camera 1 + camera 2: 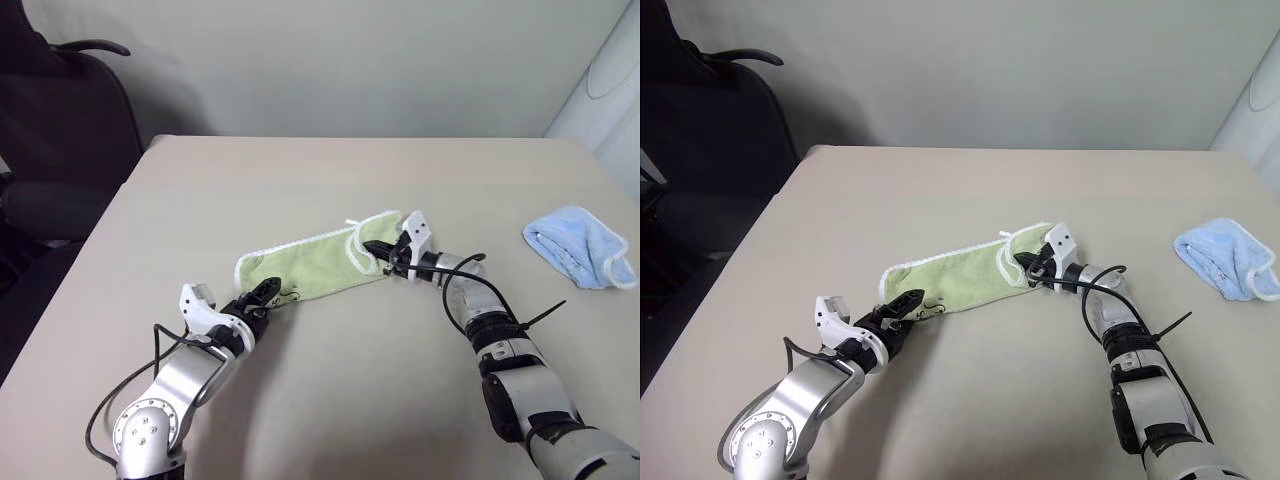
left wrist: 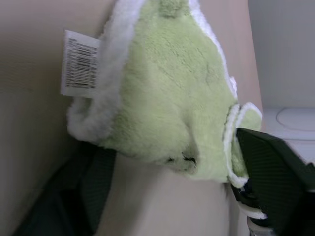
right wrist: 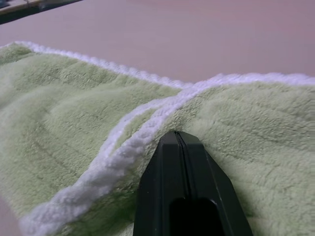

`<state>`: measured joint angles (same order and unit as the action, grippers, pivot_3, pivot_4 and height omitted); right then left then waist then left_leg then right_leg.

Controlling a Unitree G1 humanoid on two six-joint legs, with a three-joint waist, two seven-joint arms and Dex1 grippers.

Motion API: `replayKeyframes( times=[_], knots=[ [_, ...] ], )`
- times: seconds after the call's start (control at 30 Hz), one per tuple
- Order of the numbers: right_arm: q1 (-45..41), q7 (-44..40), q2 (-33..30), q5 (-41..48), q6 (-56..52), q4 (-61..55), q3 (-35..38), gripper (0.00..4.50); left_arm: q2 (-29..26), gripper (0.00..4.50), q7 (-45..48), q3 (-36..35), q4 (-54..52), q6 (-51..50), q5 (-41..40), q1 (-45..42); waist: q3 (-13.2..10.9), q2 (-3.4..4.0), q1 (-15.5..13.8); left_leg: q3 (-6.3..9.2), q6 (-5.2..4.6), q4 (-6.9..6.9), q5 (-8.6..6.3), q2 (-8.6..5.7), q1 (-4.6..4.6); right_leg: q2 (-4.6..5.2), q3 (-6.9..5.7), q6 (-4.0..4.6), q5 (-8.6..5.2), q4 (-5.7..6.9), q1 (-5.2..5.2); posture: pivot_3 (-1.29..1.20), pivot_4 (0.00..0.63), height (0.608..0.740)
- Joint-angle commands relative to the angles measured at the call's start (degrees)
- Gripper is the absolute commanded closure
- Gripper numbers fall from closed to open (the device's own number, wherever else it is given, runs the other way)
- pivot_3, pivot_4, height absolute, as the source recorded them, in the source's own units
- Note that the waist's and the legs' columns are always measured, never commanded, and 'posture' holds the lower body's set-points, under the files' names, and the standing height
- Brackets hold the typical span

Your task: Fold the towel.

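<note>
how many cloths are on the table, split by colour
light green towel: 1
light blue cloth: 1
total: 2

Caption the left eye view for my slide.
Right pincer shut on one end of the light green towel, left pincer at the other end; light blue cloth aside on the table.

light green towel (image 1: 315, 265) folded into a long strip on a table
white stitched edging, small dark emblem at its near-left end, right end doubled over, lying mid-table.
</note>
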<state>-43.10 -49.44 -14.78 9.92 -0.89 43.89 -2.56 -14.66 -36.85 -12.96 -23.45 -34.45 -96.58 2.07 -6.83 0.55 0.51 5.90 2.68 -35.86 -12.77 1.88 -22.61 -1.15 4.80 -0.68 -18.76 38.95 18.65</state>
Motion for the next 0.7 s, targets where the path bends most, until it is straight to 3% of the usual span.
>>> replayKeyframes(
  times=[0.03, 0.23, 0.43, 0.7],
  knots=[
    [0.32, -0.38, -0.47, 2.57, -0.96, -5.56, 2.48, 4.50, -0.30, 2.15, -0.59, -0.69, 2.71, 0.76, 2.28, 0.06, -0.02, 0.02, 0.00, -0.01, 0.01, 0.04, 0.01, -0.01, 0.00, -0.01, 0.00, 0.01, -0.01, -0.01, 0.01, 0.00, 0.150, 0.740],
    [2.78, -2.08, -2.15, 7.34, -5.68, -15.09, 5.42, 4.50, -0.43, 4.40, 1.36, -1.14, 1.99, 0.79, 4.27, -0.30, -0.08, -0.05, 0.04, -0.07, 0.53, 0.34, 0.25, -0.02, -0.06, -0.13, 0.02, 0.08, -0.05, -0.21, 0.11, 0.00, 0.150, 0.740],
    [3.19, 0.77, -6.82, 13.44, -11.72, -21.85, 12.82, 4.50, -4.17, 4.46, 10.84, -0.88, -5.77, 0.45, 11.07, -1.10, -0.38, -0.39, 0.01, 0.01, 0.76, 0.43, 0.37, 0.05, -0.32, -0.33, 0.03, 0.08, -0.04, -0.36, 0.30, 0.00, 0.150, 0.740],
    [0.35, 7.32, -10.39, 15.11, -12.68, -16.65, 19.96, 4.50, -17.86, 4.46, 24.29, 5.17, -12.68, -6.21, 20.42, -8.99, -0.45, -0.50, -0.17, 0.10, 0.76, 0.49, 0.37, 0.05, -0.32, -0.39, 0.06, 0.07, -0.04, -0.41, 0.30, 0.00, 0.150, 0.740]
  ],
)
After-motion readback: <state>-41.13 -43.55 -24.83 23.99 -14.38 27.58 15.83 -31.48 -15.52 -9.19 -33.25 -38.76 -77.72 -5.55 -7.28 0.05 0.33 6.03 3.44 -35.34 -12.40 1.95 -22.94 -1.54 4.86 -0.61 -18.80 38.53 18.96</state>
